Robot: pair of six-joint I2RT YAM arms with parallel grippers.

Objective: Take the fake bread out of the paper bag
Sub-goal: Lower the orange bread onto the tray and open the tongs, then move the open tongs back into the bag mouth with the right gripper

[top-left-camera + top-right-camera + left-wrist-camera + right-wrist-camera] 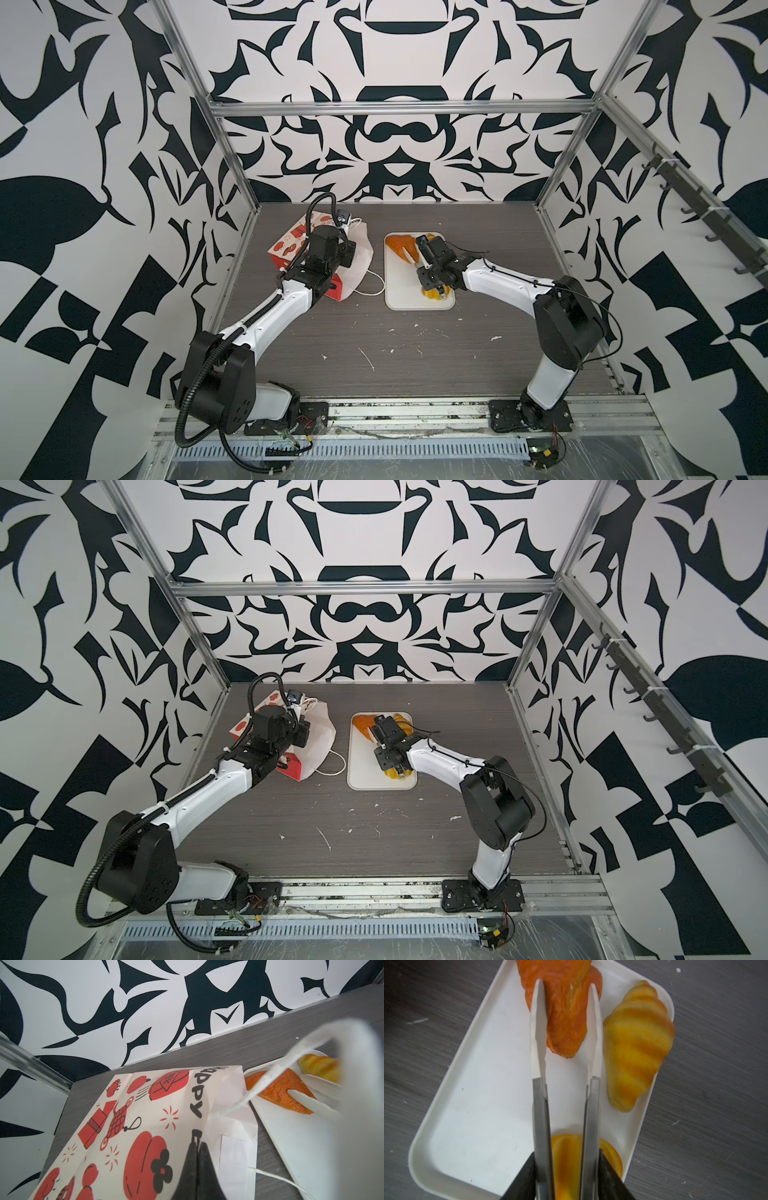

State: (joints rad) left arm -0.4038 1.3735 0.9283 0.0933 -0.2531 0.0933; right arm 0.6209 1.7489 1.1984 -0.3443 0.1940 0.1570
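Lying on its side toward the far left of the bench [374, 353], the paper bag [291, 245] [243, 728] shows its printed face upward, with red motifs and black lettering, and turns its white-lined mouth toward the middle. The left arm reaches over it, and in the left wrist view the left pincer [198, 1145] is clenched, its dark tips meeting right on the rim of the bag's mouth [145, 1126], one on the printed side and one on the white inside. How far the bag's inside runs is hidden from every view. A white cord handle [374, 286] trails from the mouth onto the bench, just beside the white tray [401, 286] [361, 766]. Three pieces of the fake bread lie on that tray [477, 1126]. A browner triangular pastry [399, 245] [566, 1022] sits at the far end. A yellow croissant [637, 1043] [320, 1066] lies just beside it along the tray's right rim. A third yellow-orange piece [432, 293] [566, 1157] rests at the near end, mostly covered by the right wrist. The right pincer [566, 985] hangs over the tray holding a pair of open tongs. Their long white-tipped arms [537, 1022] stand apart on either side of the triangular pastry's narrow end, and bare tray shows between each arm and the lower part of the pastry.
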